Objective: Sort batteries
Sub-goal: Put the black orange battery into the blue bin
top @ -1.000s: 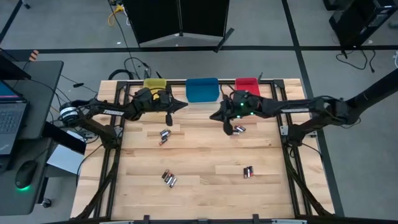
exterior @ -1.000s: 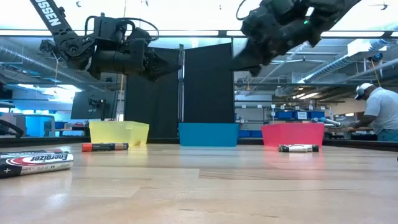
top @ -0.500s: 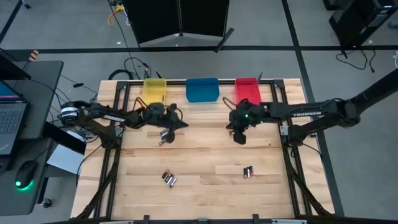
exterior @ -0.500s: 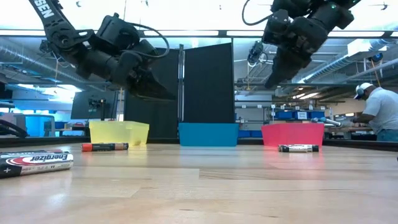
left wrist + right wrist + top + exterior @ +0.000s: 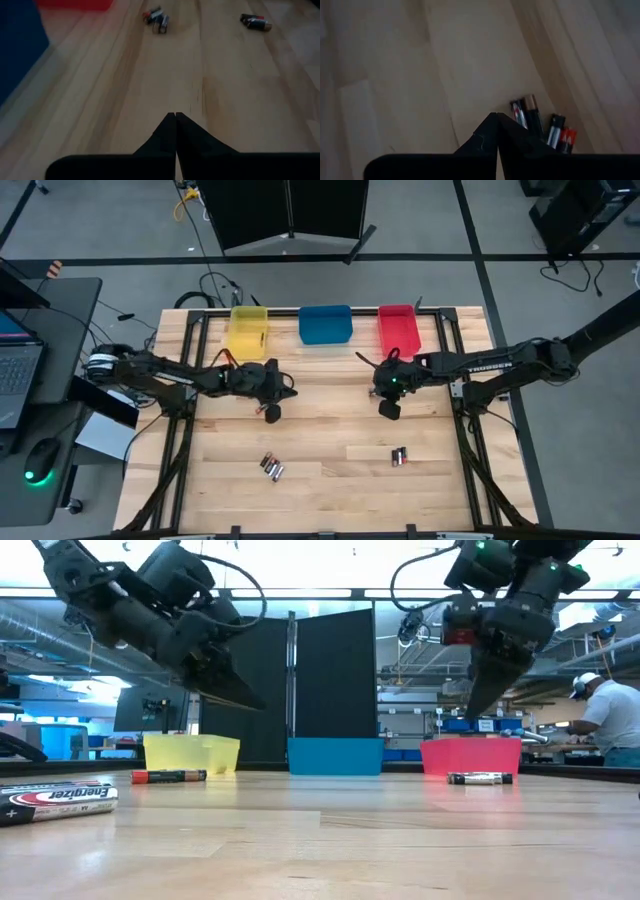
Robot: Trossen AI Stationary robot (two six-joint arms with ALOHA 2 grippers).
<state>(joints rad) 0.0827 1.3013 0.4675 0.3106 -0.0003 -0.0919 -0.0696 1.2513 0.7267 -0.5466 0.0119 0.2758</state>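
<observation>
Batteries (image 5: 271, 467): we see loose clusters on table (image 5: 330, 420).
Left gripper (image 5: 272, 412): fingers pressed together, holding nothing.
Right gripper (image 5: 388, 410): fingers together, empty.

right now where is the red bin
In the high view the red bin sits at the table's far edge on the right, next to the blue bin; the right gripper hangs over the wood just in front of it.

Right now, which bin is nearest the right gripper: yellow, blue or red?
The red bin, the rightmost of the three along the table's far edge. The right gripper, shut, hangs just in front of it; the blue bin and yellow bin lie farther left.
</observation>
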